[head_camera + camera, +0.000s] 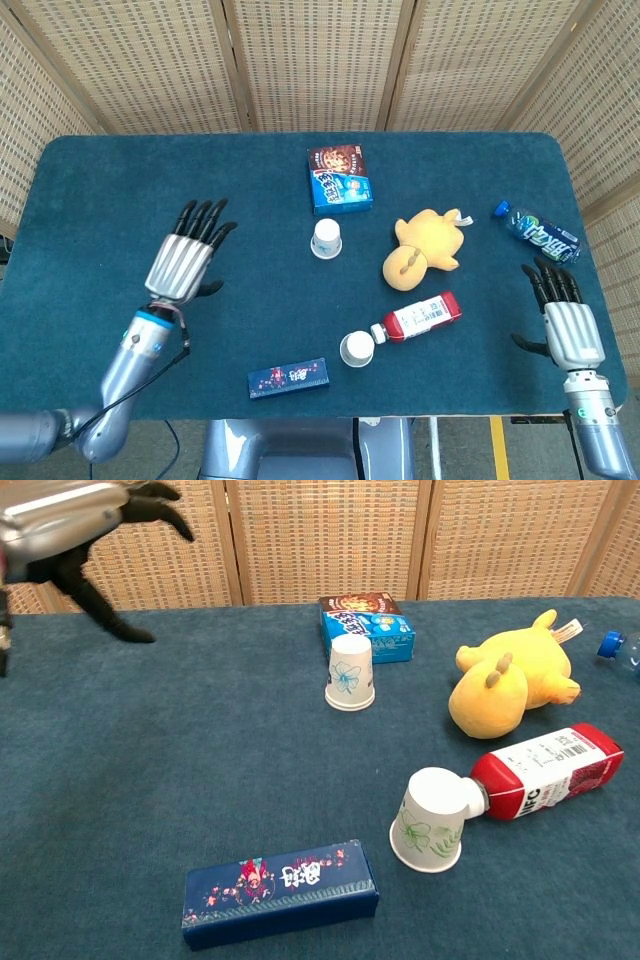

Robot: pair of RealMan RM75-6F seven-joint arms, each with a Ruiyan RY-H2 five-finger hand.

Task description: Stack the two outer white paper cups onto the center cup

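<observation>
While your left hand (184, 262) hovers with fingers spread and nothing in it, the upside-down white paper cup stack (326, 239) stands well to its right, beside the blue snack box (341, 189). Another flower-printed white paper cup (431, 820) touches the red bottle (539, 771); your right hand (567, 327), also spread, sits far right.

Bright even lighting, soft faint shadows; left robot hand (75, 520) motion-blurred, rest sharp.
</observation>
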